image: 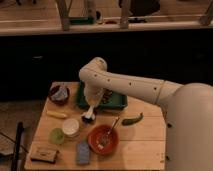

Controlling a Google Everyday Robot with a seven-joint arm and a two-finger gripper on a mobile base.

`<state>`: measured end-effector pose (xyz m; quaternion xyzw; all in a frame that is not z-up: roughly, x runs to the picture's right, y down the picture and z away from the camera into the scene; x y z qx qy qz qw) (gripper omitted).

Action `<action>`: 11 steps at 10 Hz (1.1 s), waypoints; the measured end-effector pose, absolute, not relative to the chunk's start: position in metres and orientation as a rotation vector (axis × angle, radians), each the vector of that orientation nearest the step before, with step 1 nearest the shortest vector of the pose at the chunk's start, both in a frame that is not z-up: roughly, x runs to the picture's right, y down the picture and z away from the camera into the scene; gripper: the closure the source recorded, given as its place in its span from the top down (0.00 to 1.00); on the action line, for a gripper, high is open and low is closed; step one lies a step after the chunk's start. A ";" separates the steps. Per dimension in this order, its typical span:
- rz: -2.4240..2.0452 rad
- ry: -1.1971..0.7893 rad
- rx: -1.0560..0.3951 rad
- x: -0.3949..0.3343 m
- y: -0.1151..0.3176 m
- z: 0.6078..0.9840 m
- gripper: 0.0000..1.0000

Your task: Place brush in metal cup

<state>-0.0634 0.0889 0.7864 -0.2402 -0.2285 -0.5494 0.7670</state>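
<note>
Hanging gripper [89,116] over wooden table [145,141], dim room [35,60]

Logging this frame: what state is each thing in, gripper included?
gripper: pointing down, low over the table, just before the green tray.
green tray: flat on the table.
red bowl: upright, spoon leaning in it.
white cup: upright, mouth up.
pale green cup: upright, mouth up.
dark bowl: upright, something pale inside.
brush: upright, bristles down.
metal cup: cannot make out.
</note>
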 end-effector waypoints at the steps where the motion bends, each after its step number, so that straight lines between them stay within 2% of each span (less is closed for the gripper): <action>1: -1.198 -0.499 -0.528 -0.064 0.090 0.787 0.11; 6: -1.210 -0.521 -0.552 -0.068 0.097 0.789 0.64; 7: -1.209 -0.524 -0.554 -0.068 0.098 0.790 0.72; 8: -1.210 -0.528 -0.557 -0.068 0.098 0.790 0.78; 11: -1.214 -0.542 -0.561 -0.069 0.098 0.790 0.80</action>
